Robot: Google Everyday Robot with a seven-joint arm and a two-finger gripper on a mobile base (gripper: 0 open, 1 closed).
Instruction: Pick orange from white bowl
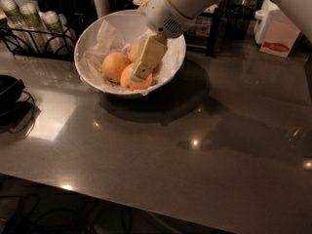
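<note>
The dark grey desk (195, 179) fills most of the view, and the robot's white arm (180, 6) reaches in over its far edge. The white bowl (92, 43) sits towards the far left corner, lined with crinkled paper (97, 57). The gripper (140, 71) hangs above the bowl, slanted down over the front orange (126, 81). It is spread, not closed on the fruit. I judge this to be the reach-and-grasp step, with nothing lifted yet. The next move calls for seating around that one orange, closing, and rising clear of the rim. The left orange (115, 66) and the rear orange (134, 50) crowd it and may be nudged, and the paper could snag. A wire rack of cups (29, 33) stands at the far left corner, a red-and-white carton (278, 35) stands at the far right corner, and a black object (7, 94) sits at the left edge, the last two well apart from the bowl.
</note>
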